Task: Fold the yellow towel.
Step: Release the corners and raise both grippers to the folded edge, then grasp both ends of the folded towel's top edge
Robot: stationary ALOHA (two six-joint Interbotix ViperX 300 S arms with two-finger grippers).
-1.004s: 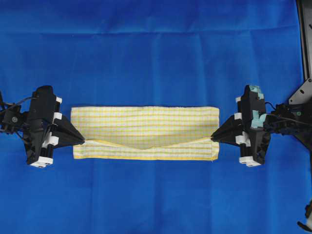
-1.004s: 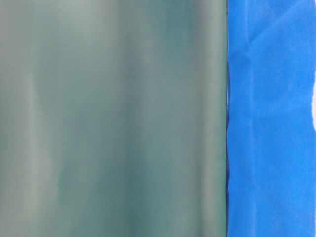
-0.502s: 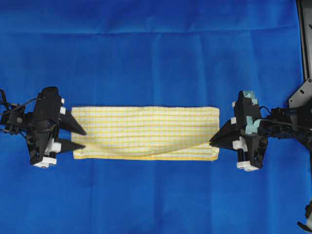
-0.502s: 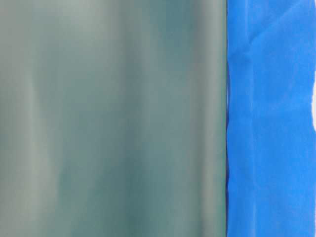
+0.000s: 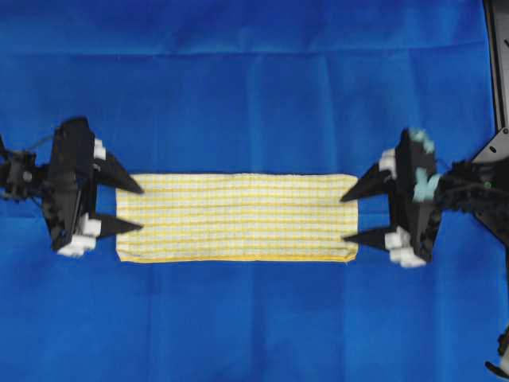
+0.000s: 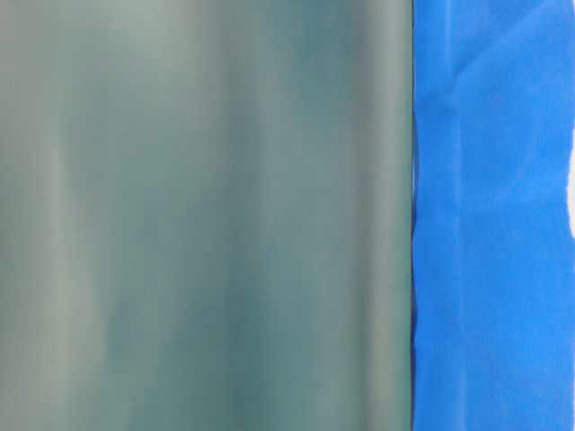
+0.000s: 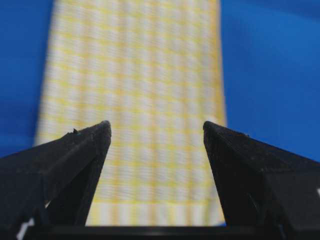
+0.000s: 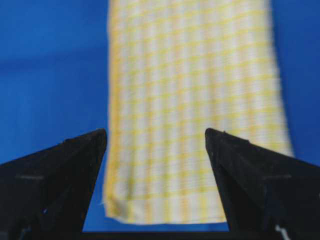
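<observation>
On blue cloth (image 5: 254, 95), yellow towel (image 5: 238, 216) lies folded lengthwise. L gripper (image 5: 131, 208) & R gripper (image 5: 354, 216) both wide, empty. Next fold: probably grip both corners of the far long edge, keep edges aligned.

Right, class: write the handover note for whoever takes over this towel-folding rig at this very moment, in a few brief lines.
Left tool: open, at the towel's left end, holding nothing.
Right tool: open, at the right end, holding nothing.
Yellow towel: lies flat as a long narrow strip on the blue cloth, edges roughly aligned.
Done: a lengthwise fold appears laid and released.
Left: probably fold the strip lengthwise again; check the corners first.
</observation>
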